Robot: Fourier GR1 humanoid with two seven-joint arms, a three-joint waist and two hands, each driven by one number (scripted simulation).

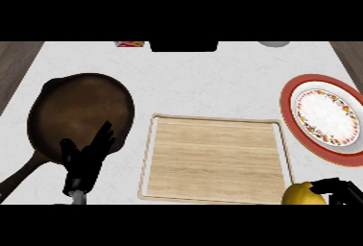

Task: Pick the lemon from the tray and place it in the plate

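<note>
right hand [340, 190] curled round lemon [301, 194]; beside tray [212, 192] corner; below plate [322, 139]

A white, faintly marbled surface [212, 81] is seen filling the view, evenly lit. Dark wood-grain flooring [14, 62] is glimpsed past its left and right edges, and a black block [184, 46] at the far edge.

The yellow lemon [299, 194] is seen just off the wooden tray's [216, 161] near right corner; the red-rimmed, flower-patterned plate [325, 117] is set right of the tray.
</note>
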